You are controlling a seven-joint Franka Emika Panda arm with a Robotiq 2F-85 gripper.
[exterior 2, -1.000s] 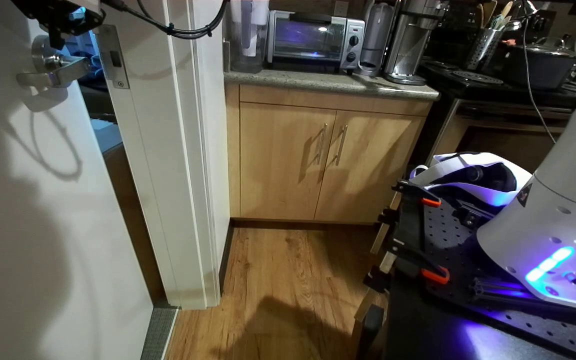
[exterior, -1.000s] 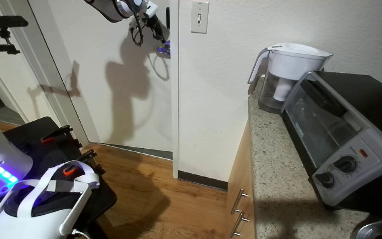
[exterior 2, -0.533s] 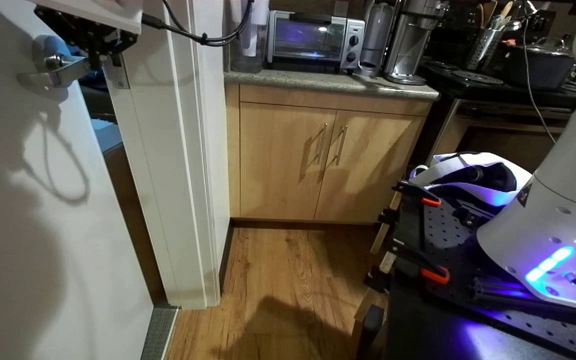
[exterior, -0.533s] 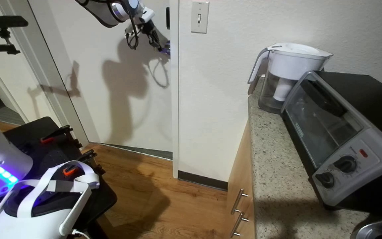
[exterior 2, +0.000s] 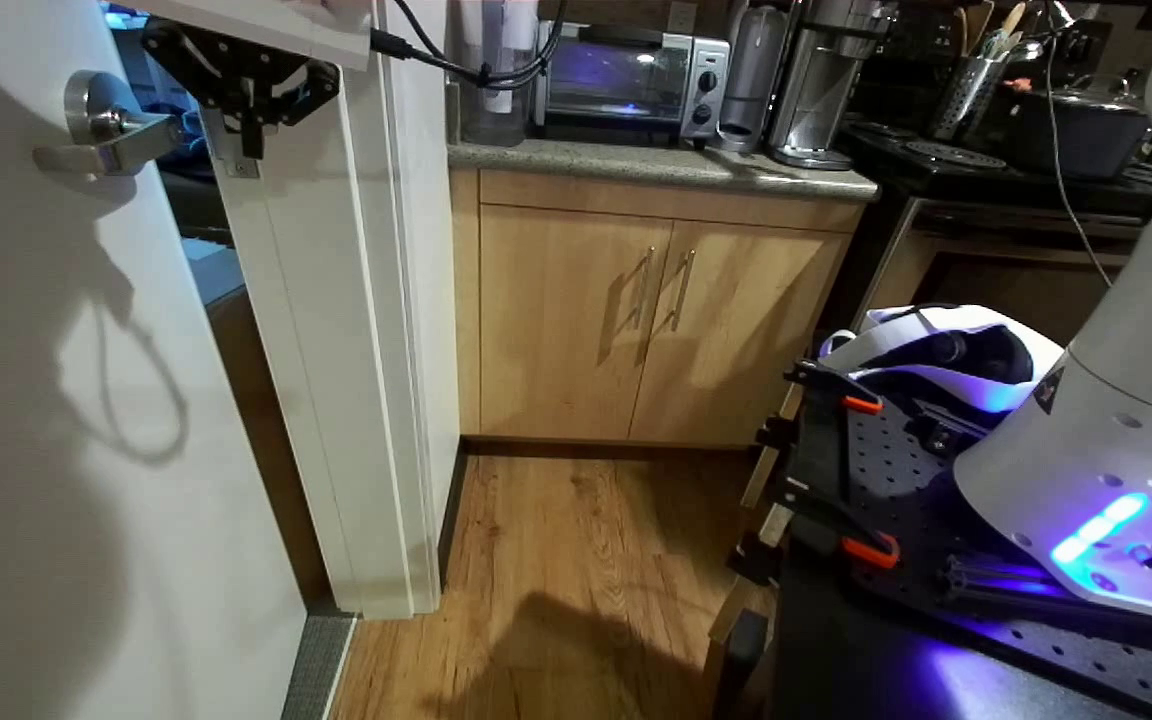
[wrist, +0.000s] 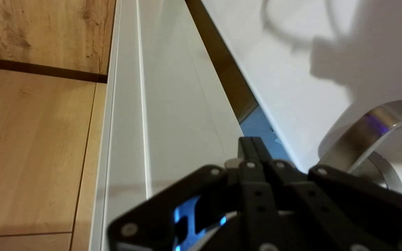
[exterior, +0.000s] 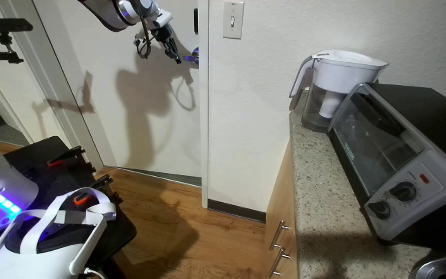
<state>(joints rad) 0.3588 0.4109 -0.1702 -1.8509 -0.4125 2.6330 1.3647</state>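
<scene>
On the counter [exterior: 312,174], a pitcher [exterior: 345,79] contains a filter [exterior: 330,105]; the pressed-together tool [wrist: 252,139] hangs near the door handle [wrist: 356,141].

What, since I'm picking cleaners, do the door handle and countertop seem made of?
Door handle: probably metal, satin to polished; it looks silvery and reflective in the wrist view.
Countertop: smooth-looking stone or stone-look laminate; its fine speckles fit either.

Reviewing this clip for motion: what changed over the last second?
In both exterior views, the gripper has moved lower and away from the door handle, staying shut; nothing was taken hold of or let go. The door stays ajar, the door handle unmoved.
</scene>
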